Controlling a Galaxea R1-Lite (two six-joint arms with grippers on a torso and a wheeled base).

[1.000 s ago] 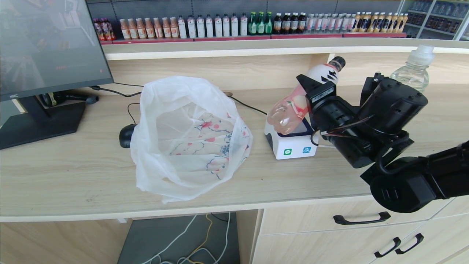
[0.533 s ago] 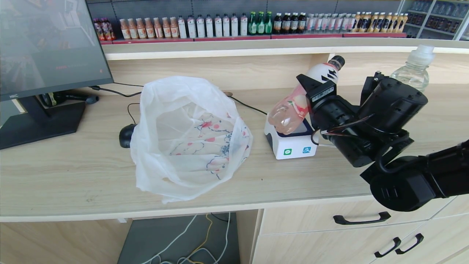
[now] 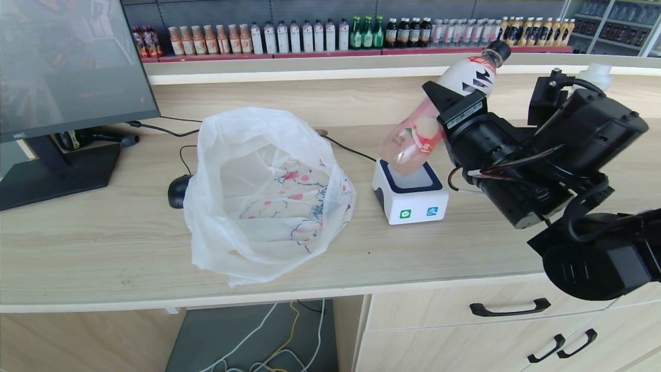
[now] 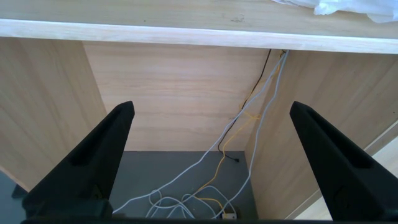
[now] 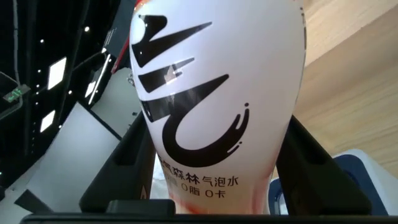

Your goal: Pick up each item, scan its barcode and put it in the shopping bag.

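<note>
Head view first: what does the right gripper [image 3: 448, 106] hold?
— The bottle [image 3: 421, 137], clamped at its white upper part. It tilts, dark cap up and away, pink base low over the scanner [image 3: 410, 192]. Whether the base touches the scanner's top cannot be told.
— And the fingers themselves?
— One black finger shows across the bottle; the other is hidden behind it. In the right wrist view the bottle [image 5: 211, 118] takes up most of the frame, with a dark finger [image 5: 124, 168] pressed against each side, and a corner of the scanner [image 5: 367, 171] shows past it.
— Where is the bag [image 3: 263, 191]?
— On the counter [image 3: 103, 243], mouth open, just beside the scanner. It covers part of the mouse [image 3: 178, 190] behind it.
— Anything else cut off?
— The monitor [image 3: 67, 62] runs off the frame's edge. The right arm hides a clear bottle, apart from its white cap [image 3: 598, 72].
— The left gripper [image 4: 211, 109]?
— Left wrist view: fingers [image 4: 93, 162] spread wide, nothing between them, held below the counter's edge and facing the cables [image 4: 249, 143] under it. A scrap of the bag [image 4: 354, 6] shows on the counter beyond the edge.
</note>
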